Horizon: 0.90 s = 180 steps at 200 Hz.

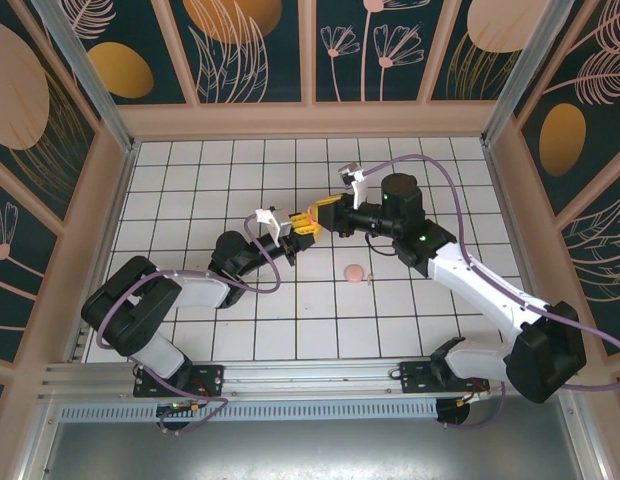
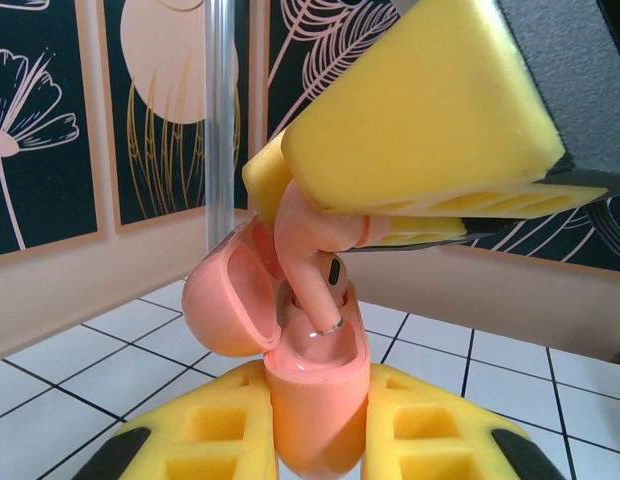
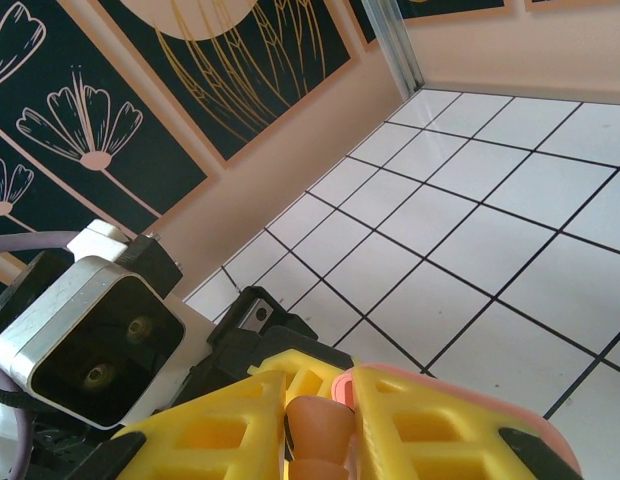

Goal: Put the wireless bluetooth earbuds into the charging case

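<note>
Earbud (image 2: 308, 262) at the mouth of the charging case (image 2: 315, 400), dead centre of the left wrist view! Starting at the left: the case's lid (image 2: 225, 300) is open, tipped over toward the left side. In the centre the salmon case stands upright, and the left gripper (image 2: 315, 435) has it clamped, a yellow finger (image 2: 205, 440) pressed to each side along the bottom edge. The pale pink earbud hangs in from above, tilted, its silver-ringed stem tip dipping into the open well while the bulb sits clear above the rim. Upper right, the right gripper (image 2: 325, 215) has its yellow fingers pinched tight on that bulb.

Overhead now. The left arm (image 1: 180, 290) reaches in from the lower left. Its left gripper (image 1: 293, 240) meets the right gripper (image 1: 315, 218) just left of centre over the white tiled table (image 1: 190, 180), the two all but touching. Case and earbud are too small to tell apart between them there. A little right and lower, a pale pink disc (image 1: 356, 272) lies on the tiles, with a tiny pale pink bit (image 1: 371, 278) just beside its right edge. The right arm (image 1: 480, 285) runs off to the lower right.

In the right wrist view, the left wrist camera (image 3: 85, 340) sits at lower left. Along the bottom edge the right gripper (image 3: 320, 420) squeezes a salmon-pink piece (image 3: 320, 435) between its yellow fingers.
</note>
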### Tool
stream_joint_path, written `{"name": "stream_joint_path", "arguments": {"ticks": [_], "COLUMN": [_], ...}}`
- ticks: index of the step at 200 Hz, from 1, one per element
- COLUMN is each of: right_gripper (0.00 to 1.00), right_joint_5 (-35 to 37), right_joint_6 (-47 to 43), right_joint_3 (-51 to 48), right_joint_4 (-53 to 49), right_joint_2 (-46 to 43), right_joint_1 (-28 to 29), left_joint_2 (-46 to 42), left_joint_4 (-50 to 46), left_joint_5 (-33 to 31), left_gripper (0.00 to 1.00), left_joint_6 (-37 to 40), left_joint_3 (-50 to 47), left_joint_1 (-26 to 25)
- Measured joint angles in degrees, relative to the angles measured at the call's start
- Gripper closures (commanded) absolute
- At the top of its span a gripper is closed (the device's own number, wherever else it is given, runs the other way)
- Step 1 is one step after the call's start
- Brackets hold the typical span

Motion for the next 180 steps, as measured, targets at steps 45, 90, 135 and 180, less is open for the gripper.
{"name": "stream_joint_path", "arguments": {"ticks": [45, 90, 135, 180], "right_gripper": [0.78, 0.78, 0.78, 0.78], "right_joint_5": [0.5, 0.9, 2.0, 2.1], "right_joint_6": [0.0, -0.2, -0.7, -2.2], "right_joint_3": [-1.4, -1.5, -1.1, 3.7], "right_joint_4": [0.8, 1.5, 1.2, -1.2], "right_joint_2": [-1.3, -1.4, -2.3, -2.3], "right_joint_1": [0.0, 0.1, 0.1, 0.1], "left_joint_2": [-0.2, -0.6, -1.4, -2.9], "left_joint_4": [-0.1, -0.2, -0.4, -0.4], "left_joint_5": [0.6, 0.6, 0.6, 0.5], "left_gripper": [0.89, 0.89, 0.89, 0.89], "left_joint_6": [-1.6, -2.2, -2.1, -2.1], "left_joint_3": [0.0, 0.0, 0.4, 0.7], "left_joint_1": [0.0, 0.0, 0.0, 0.0]}}
